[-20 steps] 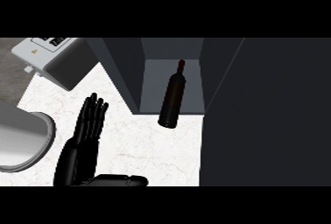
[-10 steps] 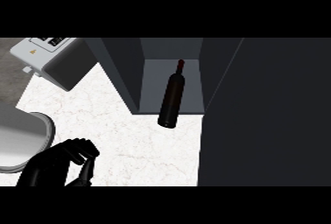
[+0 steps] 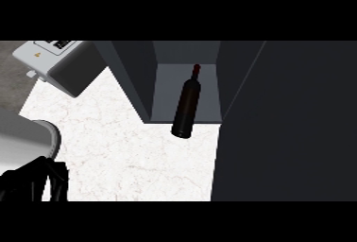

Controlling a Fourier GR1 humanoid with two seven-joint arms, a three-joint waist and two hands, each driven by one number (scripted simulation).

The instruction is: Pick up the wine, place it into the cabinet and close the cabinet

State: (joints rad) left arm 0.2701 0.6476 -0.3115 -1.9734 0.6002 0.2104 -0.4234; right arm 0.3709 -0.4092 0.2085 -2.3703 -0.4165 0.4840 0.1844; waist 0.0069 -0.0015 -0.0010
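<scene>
The dark glass wine bottle (image 3: 187, 106) with a red cap lies on its side inside the open grey cabinet (image 3: 129, 78), its base at the near lip of the compartment, touched by no hand. The robot's black left hand (image 3: 29, 183) shows low at the near left of the white marbled counter (image 3: 125, 151), beside a grey curved rim (image 3: 53, 138). Whether it is spread or curled cannot be told, and the right hand is out of view. A broad dark panel (image 3: 286, 123) fills the right (probably the cabinet door). The bottle likely handles as rigid, heavy, smooth and breakable – tall, so easily tipped – and is best taken round its wide body, not the thin neck.
</scene>
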